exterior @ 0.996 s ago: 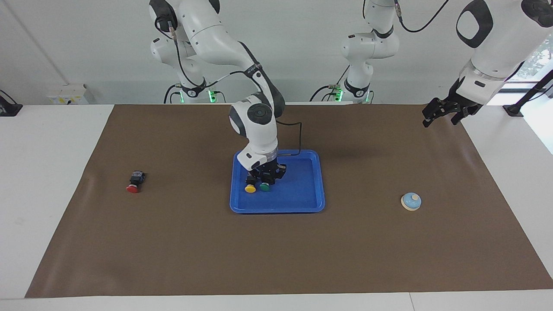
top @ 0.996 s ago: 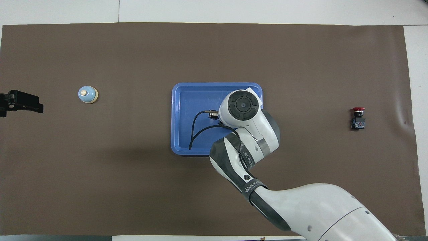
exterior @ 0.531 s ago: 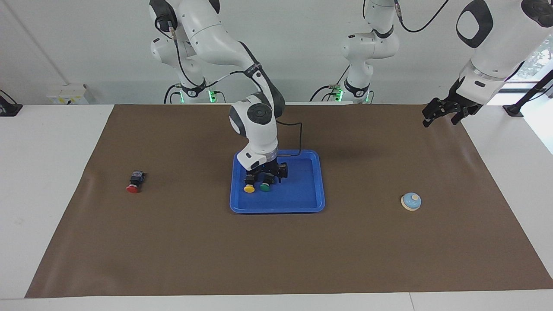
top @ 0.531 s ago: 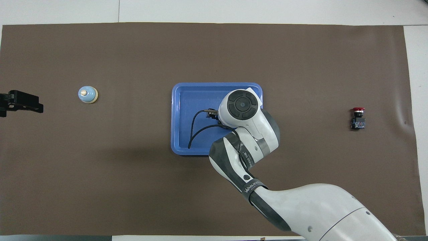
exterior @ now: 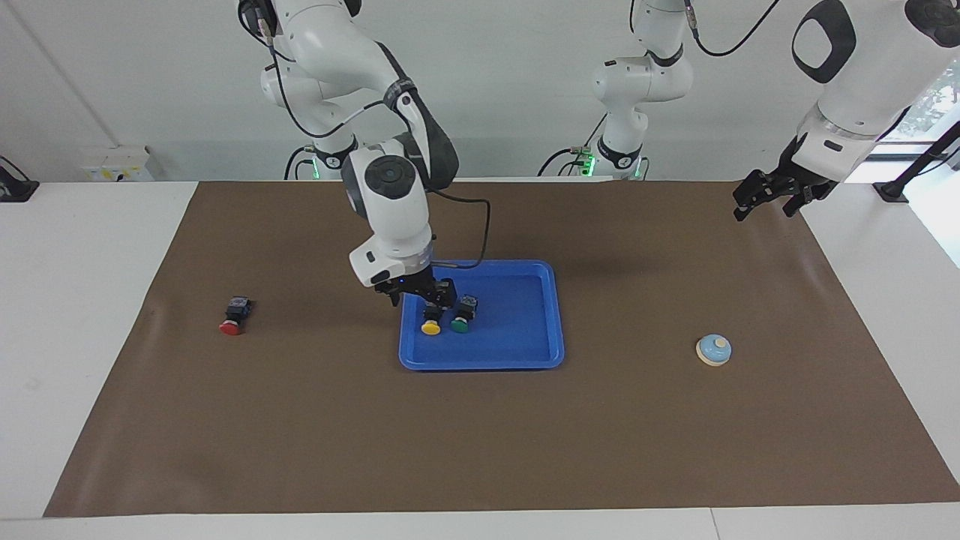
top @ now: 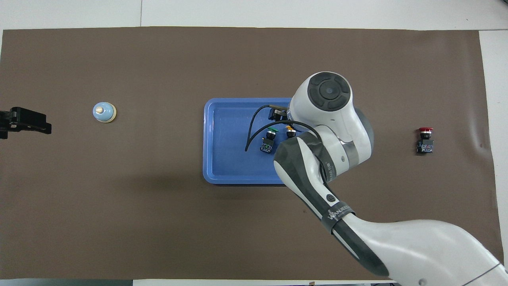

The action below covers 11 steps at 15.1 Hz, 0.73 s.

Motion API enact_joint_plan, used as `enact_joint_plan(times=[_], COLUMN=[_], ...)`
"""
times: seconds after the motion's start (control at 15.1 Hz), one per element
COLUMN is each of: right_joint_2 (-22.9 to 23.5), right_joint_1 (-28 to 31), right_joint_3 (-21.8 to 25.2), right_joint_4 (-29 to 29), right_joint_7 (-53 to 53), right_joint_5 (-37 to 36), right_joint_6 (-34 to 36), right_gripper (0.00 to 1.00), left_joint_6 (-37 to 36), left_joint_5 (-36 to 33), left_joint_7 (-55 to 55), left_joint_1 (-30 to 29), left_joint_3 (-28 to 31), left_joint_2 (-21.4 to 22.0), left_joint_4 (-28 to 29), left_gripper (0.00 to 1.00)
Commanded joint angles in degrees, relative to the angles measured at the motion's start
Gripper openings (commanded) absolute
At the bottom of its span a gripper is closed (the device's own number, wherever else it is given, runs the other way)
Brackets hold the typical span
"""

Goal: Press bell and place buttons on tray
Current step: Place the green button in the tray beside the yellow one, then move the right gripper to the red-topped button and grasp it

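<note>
In the facing view, the blue tray (exterior: 525, 352) sits mid-desk on the brown mat (exterior: 480, 450). The yellow button (exterior: 431, 322) and green button (exterior: 460, 319) lie side by side in the tray, toward its right-arm end. The right gripper (exterior: 416, 292) hangs low over that end of the tray, just above the yellow button; its fingers are parted and hold nothing. The red button (exterior: 232, 321) lies on the mat well apart from the tray, toward the right arm's end of the desk. The bell (exterior: 713, 349) stands on the mat toward the left arm's end, untouched. The left gripper (exterior: 772, 196) waits in the air over the middle of the mat's left-arm edge, jaws open and empty.

In the overhead view, the right arm's wrist covers most of its gripper; only a dark part of it (top: 276, 114) shows over the tray (top: 222, 174). The green button (top: 269, 141) and a sliver of the yellow button (top: 290, 131) show inside the tray beside the arm. The red button (top: 425, 140) lies on its side on the mat (top: 119, 218). The bell (top: 104, 112) stands clear, with the left gripper (top: 25, 122) at the picture's edge near it.
</note>
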State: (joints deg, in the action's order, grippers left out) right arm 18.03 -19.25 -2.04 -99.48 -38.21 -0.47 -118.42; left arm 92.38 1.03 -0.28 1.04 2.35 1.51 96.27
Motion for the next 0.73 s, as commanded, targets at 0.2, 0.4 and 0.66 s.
enact_joint_plan(times=[0.2, 0.4, 0.66], right_joint_2=[-1.4, -2.3, -5.1], right_joint_1=[11.8, 17.4, 25.2], right_joint_3=[-0.3, -0.4, -0.4], right_joint_4=[-0.9, -2.7, -8.3], right_joint_7=[13.0, 18.1, 29.1], right_joint_5=[-3.0, -4.0, -4.0], right_joint_6=[4.2, 5.5, 4.3], right_gripper=[1.00, 1.00, 1.00], left_joint_6=[-0.4, -0.4, -0.4], left_joint_5=[-0.2, -0.2, -0.3], left_joint_7=[-0.6, -0.6, -0.6], left_joint_1=[-0.1, -0.1, -0.1], left_joint_3=[0.0, 0.0, 0.0], left_joint_2=[1.1, 1.1, 1.1], left_joint_4=[0.7, 0.7, 0.7], left_gripper=[1.00, 1.00, 1.00])
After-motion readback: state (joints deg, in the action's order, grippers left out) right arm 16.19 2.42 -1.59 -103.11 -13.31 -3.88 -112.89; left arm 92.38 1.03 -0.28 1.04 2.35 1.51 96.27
